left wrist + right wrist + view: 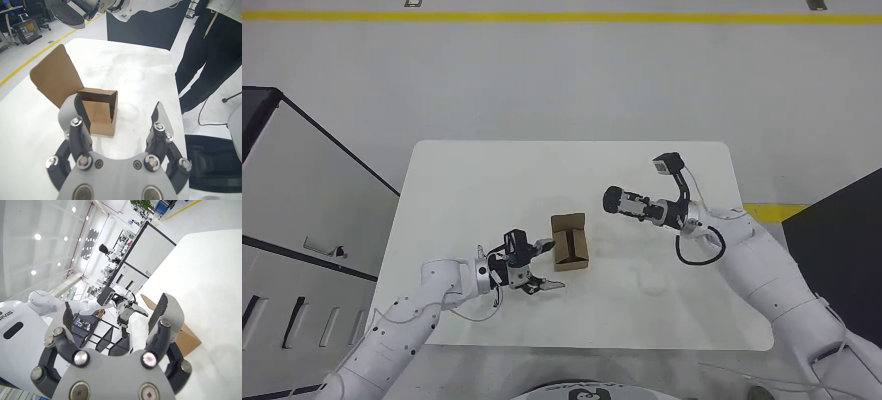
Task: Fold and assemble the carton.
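Observation:
A small brown carton [569, 243] stands near the middle of the white table [672, 310], its top unclosed and one tall flap [54, 75] standing up. My left gripper [548, 277] hovers open just beside the carton's near-left side, with one fingertip [75, 103] close against the carton [101, 113] wall and nothing held. My right gripper [610, 202] hangs open above the table off the carton's far-right corner, nothing between its fingers. In the right wrist view the right gripper [116, 303] frames the left gripper [132, 313], and its right-hand finger partly hides the carton.
A grey cabinet [302, 190] stands off the table's left edge and a dark panel [842, 240] off its right. The tabletop [492, 180] around the carton is bare white surface on all sides.

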`<state>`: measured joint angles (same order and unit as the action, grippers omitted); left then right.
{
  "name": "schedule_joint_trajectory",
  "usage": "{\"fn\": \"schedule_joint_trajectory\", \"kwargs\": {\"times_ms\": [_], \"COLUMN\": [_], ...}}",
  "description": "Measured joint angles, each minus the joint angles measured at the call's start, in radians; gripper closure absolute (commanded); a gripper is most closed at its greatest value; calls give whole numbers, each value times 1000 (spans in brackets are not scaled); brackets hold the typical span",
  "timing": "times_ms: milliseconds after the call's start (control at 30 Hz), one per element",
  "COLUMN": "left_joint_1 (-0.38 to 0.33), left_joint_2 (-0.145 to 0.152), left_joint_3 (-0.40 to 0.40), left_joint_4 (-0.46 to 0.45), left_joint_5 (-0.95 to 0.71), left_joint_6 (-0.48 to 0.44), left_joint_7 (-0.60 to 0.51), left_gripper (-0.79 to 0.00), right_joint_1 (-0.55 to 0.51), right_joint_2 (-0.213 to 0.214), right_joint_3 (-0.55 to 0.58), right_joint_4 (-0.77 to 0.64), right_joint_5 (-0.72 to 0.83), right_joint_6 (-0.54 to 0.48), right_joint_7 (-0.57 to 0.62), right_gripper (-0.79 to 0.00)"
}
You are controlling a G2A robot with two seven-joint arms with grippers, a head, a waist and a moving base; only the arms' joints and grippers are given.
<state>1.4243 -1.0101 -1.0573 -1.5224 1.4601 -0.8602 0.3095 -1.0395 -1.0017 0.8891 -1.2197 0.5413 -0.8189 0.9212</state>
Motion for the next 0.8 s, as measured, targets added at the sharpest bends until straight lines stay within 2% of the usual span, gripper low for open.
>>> {"fn": "schedule_joint_trajectory", "kwargs": {"times_ms": [233, 467, 800], "left_joint_1": [18, -4, -4], "left_joint_2": [4, -1, -5], "left_joint_3": [3, 26, 43], "left_joint_4": [11, 69, 66], "left_joint_5": [1, -4, -15], "left_joint_6": [-9, -33, -11], "left_joint_7": [2, 21, -8], "left_gripper": [0, 0, 0], "right_joint_1": [20, 86, 80], "right_joint_2": [-8, -34, -40], "right_joint_3": [3, -30, -39], "right_joint_4": [-1, 62, 49], "right_joint_5": [19, 12, 3], "right_joint_6": [119, 205, 231], "right_joint_7": [-3, 7, -5], "right_gripper": [-785, -785, -785]}}
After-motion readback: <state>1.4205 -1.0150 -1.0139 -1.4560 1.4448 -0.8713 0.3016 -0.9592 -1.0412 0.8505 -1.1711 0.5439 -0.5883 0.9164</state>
